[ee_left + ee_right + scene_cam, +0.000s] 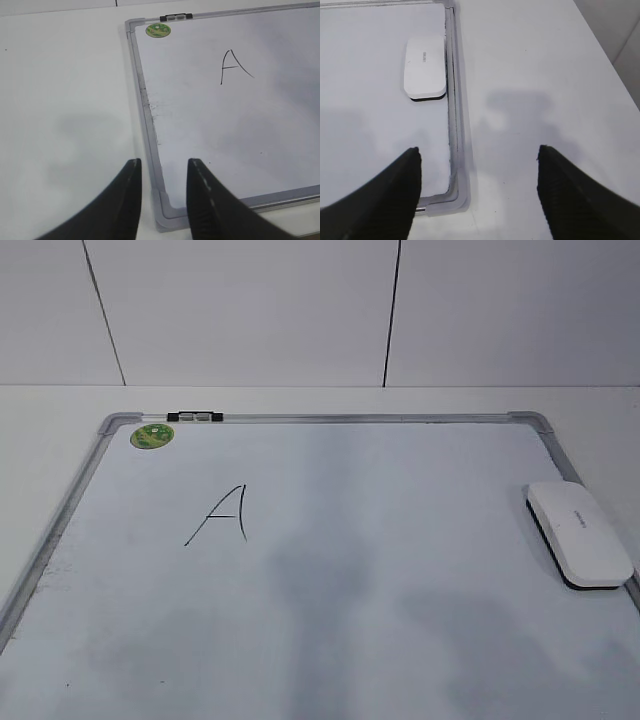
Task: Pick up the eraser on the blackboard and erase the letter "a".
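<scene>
**Eraser ungrasped at the right frame edge; both tools empty**

The right tool (pixel 477 192) is seen spread wide with nothing between its fingers, poised above the near right corner of the blackboard (pixel 456 150), partly over the bare worktop (pixel 535 75). The left tool (pixel 163 200) is parted more narrowly, also empty, above the near left corner of the blackboard.

The eraser (pixel 424 66) lies flat on the blackboard, its long side just beside the right frame rail, ahead of the right tool. It is judged to be light and rigid: a smooth white plastic shell, likely somewhat slippery, over a softer black felt underside visible along its lower edge. A hold across the short width, on the two long plastic sides near mid-length, would probably be steadiest; little room is left on the side next to the rail.

The only mark visible is an angular "A" (pixel 222 514), well to the left of the eraser, toward the green sticker (pixel 152 435). No cursive "a" can be found.
</scene>
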Available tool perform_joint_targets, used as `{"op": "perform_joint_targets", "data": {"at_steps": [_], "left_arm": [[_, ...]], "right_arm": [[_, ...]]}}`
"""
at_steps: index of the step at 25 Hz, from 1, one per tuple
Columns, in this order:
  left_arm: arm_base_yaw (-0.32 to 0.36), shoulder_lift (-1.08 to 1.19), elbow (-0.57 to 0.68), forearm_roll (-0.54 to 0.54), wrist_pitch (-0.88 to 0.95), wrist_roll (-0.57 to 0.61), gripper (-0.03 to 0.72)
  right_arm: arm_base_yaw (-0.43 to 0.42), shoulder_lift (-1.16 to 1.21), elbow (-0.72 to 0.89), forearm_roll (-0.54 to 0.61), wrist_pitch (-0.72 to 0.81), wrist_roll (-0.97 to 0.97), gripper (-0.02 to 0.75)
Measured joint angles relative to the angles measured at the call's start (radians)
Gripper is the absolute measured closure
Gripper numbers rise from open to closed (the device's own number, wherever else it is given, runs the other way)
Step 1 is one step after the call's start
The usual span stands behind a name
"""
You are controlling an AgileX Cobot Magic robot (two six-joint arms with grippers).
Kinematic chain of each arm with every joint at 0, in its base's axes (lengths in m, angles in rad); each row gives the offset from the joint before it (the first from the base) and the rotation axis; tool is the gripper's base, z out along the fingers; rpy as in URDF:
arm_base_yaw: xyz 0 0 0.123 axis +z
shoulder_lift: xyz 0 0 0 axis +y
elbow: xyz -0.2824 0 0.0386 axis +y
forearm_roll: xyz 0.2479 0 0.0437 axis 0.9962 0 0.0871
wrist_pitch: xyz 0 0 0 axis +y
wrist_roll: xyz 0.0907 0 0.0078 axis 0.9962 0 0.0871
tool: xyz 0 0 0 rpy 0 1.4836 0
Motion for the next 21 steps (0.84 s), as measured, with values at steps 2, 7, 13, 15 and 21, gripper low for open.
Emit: {"op": "perform_joint_targets", "data": {"at_steps": [2,7,13,15,21], "left_arm": [[0.0,0.0,0.0,0.0,0.0,0.0,0.454],[0.0,0.0,0.0,0.0,0.0,0.0,0.454],[0.0,0.0,0.0,0.0,0.0,0.0,0.454],[0.0,0.0,0.0,0.0,0.0,0.0,0.454],[0.0,0.0,0.0,0.0,0.0,0.0,0.454]], "right_arm": [[0.0,0.0,0.0,0.0,0.0,0.0,0.162],[0.0,0.0,0.0,0.0,0.0,0.0,0.162],[0.0,0.0,0.0,0.0,0.0,0.0,0.162],[0.0,0.0,0.0,0.0,0.0,0.0,0.162],[0.0,0.0,0.0,0.0,0.0,0.0,0.162]]}}
